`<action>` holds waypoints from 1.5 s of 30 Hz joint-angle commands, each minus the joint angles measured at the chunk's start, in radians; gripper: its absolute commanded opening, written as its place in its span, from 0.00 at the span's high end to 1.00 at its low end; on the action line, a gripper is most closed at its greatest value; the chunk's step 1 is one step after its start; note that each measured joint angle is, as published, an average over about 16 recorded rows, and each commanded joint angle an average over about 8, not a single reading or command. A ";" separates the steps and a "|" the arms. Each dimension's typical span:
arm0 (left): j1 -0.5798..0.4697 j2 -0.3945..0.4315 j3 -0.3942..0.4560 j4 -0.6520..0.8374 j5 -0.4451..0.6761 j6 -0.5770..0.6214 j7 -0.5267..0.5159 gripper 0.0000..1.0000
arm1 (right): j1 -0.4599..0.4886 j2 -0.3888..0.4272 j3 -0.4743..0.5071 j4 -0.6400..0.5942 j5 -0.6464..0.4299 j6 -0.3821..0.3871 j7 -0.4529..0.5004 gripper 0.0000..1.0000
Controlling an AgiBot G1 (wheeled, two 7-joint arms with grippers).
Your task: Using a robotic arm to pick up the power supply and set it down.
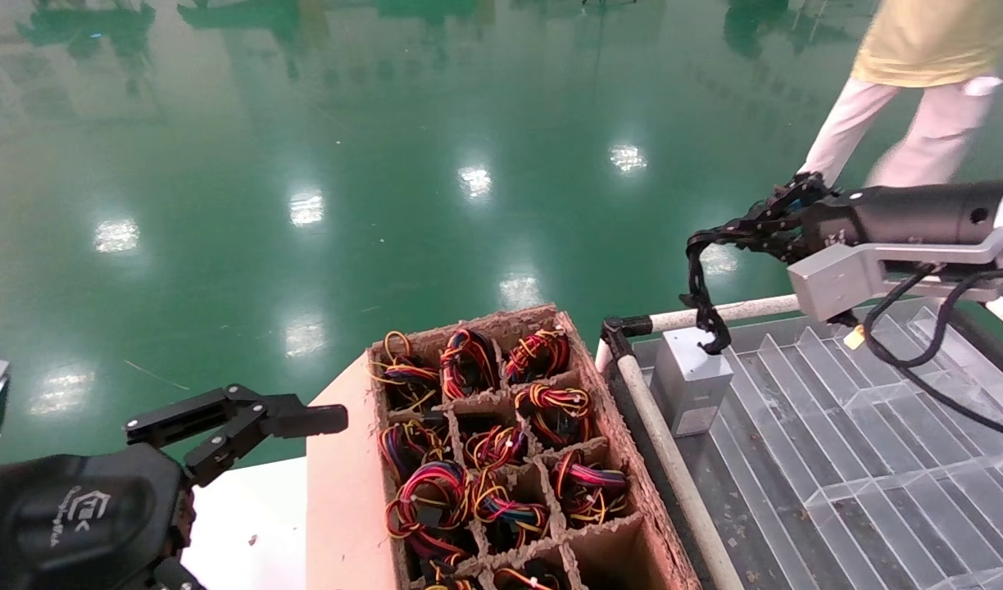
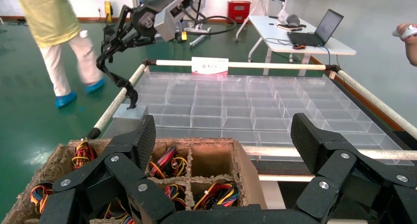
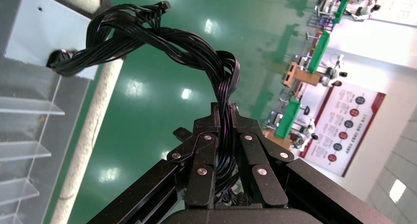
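Right gripper (image 1: 776, 221) clenched on the black cable (image 1: 698, 287) of the grey power supply (image 1: 690, 389).
The box sits in the clear divided tray's (image 1: 837, 442) corner, against the white rail (image 1: 673, 467). The right wrist view shows the fingers pinching the braid. The left gripper (image 1: 247, 422) hangs released beside the cardboard wire crate (image 1: 616, 442).

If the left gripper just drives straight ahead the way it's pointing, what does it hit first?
Probably the cardboard tray of coiled wire bundles: the open left gripper points right over it, with the clear divider grid beyond. Height clearance is unclear.
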 commanded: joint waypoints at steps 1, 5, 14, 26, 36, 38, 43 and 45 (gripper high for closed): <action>0.000 0.000 0.000 0.000 0.000 0.000 0.000 0.00 | -0.001 -0.013 -0.002 -0.014 -0.002 0.005 -0.001 0.03; 0.000 0.000 0.000 0.000 0.000 0.000 0.000 0.00 | -0.002 -0.021 -0.005 -0.026 -0.005 0.008 -0.001 0.00; 0.000 0.000 0.000 0.000 0.000 0.000 0.000 0.00 | -0.002 -0.016 -0.005 -0.018 -0.006 0.008 -0.001 0.00; 0.000 0.000 0.000 0.000 0.000 0.000 0.000 0.00 | -0.009 -0.009 0.001 -0.003 0.002 0.002 0.012 0.00; 0.000 0.000 0.000 0.000 0.000 0.000 0.000 0.00 | -0.121 0.029 0.063 0.123 0.095 -0.045 0.219 0.00; 0.000 0.000 0.000 0.000 0.000 0.000 0.000 0.00 | -0.149 0.038 0.078 0.154 0.117 -0.056 0.270 0.00; 0.000 0.000 0.000 0.000 0.000 0.000 0.000 0.00 | -0.218 0.061 0.116 0.232 0.175 -0.085 0.398 0.00; 0.000 0.000 0.000 0.000 0.000 0.000 0.000 0.00 | -0.246 0.070 0.131 0.263 0.197 -0.096 0.449 0.00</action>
